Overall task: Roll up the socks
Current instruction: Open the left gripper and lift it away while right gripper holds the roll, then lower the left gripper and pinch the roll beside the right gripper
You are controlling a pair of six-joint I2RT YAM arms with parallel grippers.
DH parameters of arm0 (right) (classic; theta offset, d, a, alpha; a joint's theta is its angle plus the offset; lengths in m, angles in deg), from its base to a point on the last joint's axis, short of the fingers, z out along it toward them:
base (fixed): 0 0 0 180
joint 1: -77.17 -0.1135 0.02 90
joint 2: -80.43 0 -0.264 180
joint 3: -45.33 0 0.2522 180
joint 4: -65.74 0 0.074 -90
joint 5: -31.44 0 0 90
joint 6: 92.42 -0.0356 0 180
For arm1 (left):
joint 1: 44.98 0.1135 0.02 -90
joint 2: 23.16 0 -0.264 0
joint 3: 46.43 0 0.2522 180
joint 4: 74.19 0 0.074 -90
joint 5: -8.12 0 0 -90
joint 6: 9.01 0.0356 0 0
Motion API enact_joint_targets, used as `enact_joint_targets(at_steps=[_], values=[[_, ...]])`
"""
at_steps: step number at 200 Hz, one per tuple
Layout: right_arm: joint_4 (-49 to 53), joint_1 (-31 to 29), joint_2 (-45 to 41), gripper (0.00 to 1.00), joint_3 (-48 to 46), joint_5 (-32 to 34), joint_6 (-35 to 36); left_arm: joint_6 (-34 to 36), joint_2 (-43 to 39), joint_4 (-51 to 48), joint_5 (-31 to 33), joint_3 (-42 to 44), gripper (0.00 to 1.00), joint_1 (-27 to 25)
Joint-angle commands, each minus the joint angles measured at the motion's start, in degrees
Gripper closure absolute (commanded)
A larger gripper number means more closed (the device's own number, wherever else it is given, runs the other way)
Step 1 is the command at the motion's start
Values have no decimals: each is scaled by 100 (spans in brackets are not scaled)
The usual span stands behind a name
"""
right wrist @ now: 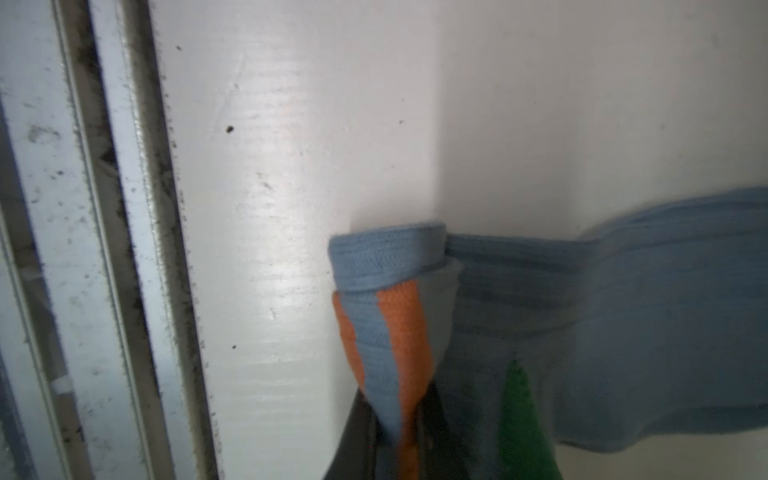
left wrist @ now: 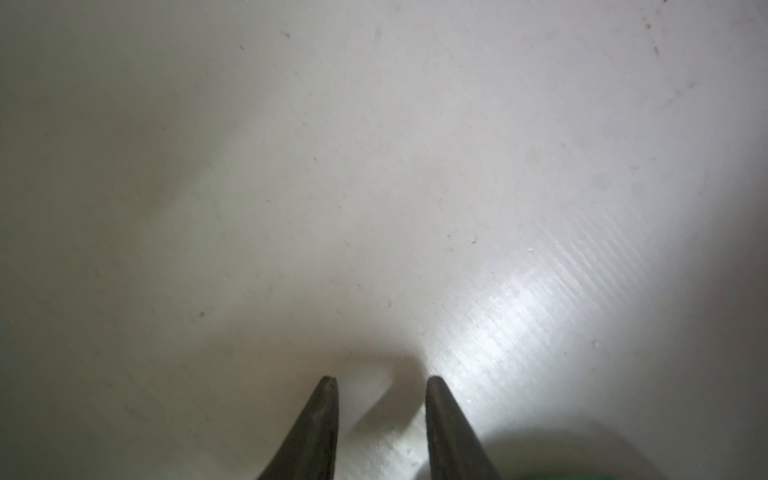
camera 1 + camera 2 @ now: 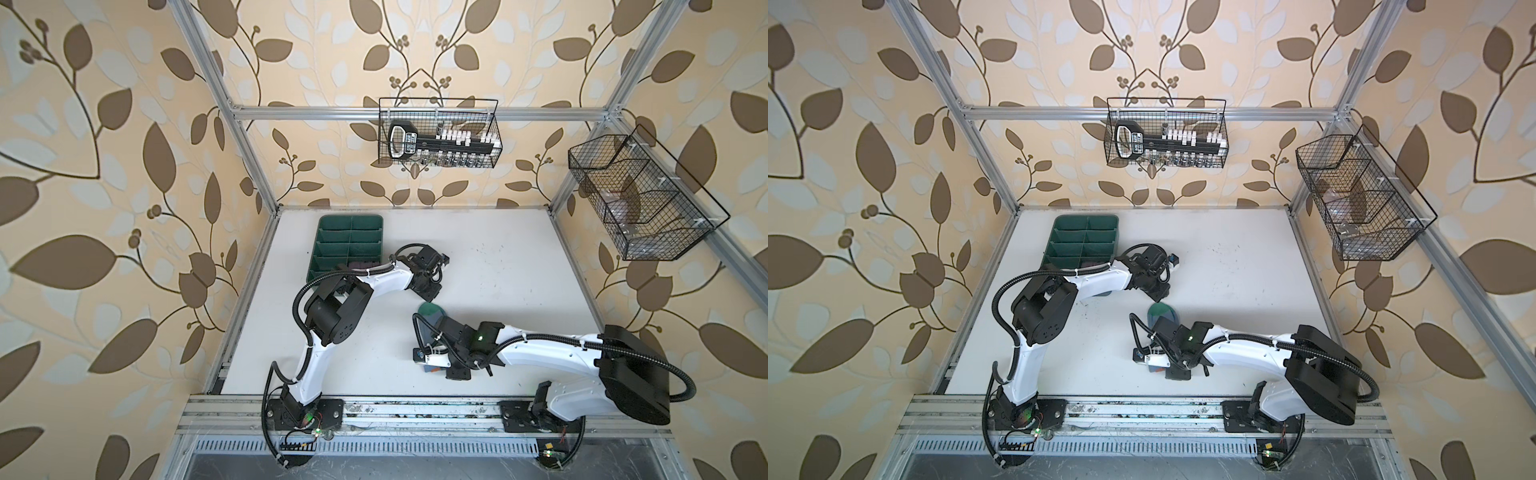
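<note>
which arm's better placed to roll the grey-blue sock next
Right: the right fingers are shut on the grey-blue sock at its orange-striped end, while the left fingers hang open over bare table, holding nothing.

Shelled in white on left arm (image 3: 309,365) and right arm (image 3: 552,353), jointed in boxy black. Looped with black ribbed cables (image 3: 296,305) (held by white zip ties (image 3: 435,338)). Tipped with dark tapered fingers (image 2: 316,432). Dotted with small green lights (image 3: 480,337).
</note>
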Motion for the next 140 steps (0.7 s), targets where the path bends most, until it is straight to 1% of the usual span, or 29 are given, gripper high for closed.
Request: enact_joint_targets(at_steps=[1,34,57,76,83,90,103,114,128,140], values=[[566,60,213,100,83,-450,-74,228,-867,-92,263,-141,60,192],[804,129,346,100,280,-954,21,401,-2040,-500,235,-358,55,653],[879,277,578,100,475,-1186,58,896,-2981,-969,55,-266,52,843],[890,380,803,100,633,-1188,118,1642,-3779,-1530,-348,-39,50,841],[871,391,881,100,683,-1103,125,1834,-4258,-1670,-462,97,50,845],[842,403,951,100,719,-1069,130,1975,-4677,-1673,-627,307,49,845],[824,434,1083,100,781,-1078,159,2217,-5434,-1443,-1052,874,42,838],[787,493,1180,100,807,-1061,169,2235,-6035,-1223,-1282,1247,37,803],[833,574,1325,100,897,-1087,200,2076,-6445,-1316,-1360,1474,39,634],[918,643,1472,100,1029,-1115,230,1963,-6541,-1620,-1303,1607,41,310]])
